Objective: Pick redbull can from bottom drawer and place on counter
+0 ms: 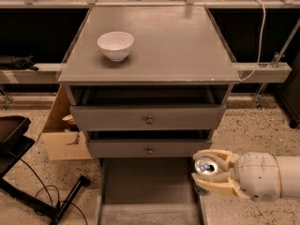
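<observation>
My gripper (209, 171) comes in from the right, its cream fingers (216, 187) shut on the redbull can (206, 167). The can's shiny silver top faces up and a little blue shows below it. I hold the can above the right wall of the open bottom drawer (145, 191), just below the second drawer front. The counter (173, 46) is the wide grey top of the cabinet, farther up in the view.
A white bowl (116, 45) stands on the counter's left half. Two shallower drawers with brass knobs (149, 121) are partly open. A cardboard box (63, 135) sits left of the cabinet, with cables and a black stand (42, 196) on the floor.
</observation>
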Robot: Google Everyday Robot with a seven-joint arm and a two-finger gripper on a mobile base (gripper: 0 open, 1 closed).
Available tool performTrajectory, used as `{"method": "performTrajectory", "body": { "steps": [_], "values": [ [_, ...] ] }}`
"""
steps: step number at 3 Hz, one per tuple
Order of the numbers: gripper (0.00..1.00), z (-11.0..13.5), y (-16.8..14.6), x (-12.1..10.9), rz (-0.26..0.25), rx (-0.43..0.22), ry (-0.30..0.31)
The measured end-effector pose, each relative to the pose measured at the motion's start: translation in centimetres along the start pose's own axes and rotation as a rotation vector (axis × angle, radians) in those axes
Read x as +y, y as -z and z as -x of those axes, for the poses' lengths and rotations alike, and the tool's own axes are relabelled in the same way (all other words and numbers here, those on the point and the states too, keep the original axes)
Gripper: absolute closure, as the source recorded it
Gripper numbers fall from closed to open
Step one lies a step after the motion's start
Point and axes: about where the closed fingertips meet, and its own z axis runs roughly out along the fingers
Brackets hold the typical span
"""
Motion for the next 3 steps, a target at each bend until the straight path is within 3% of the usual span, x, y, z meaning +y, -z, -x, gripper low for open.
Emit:
{"method": "performTrajectory", "body": {
  "steps": [1,2,3],
  "values": [
    [1.00,0.2,0.0,-0.3,-0.003,-0.003,0.006],
    [1.00,1.8,1.5,-3.6,-0.036,-0.015,0.025],
    [1.00,3.7,2.7,-10.0,-0.038,-0.068,0.009]
  ]
}}
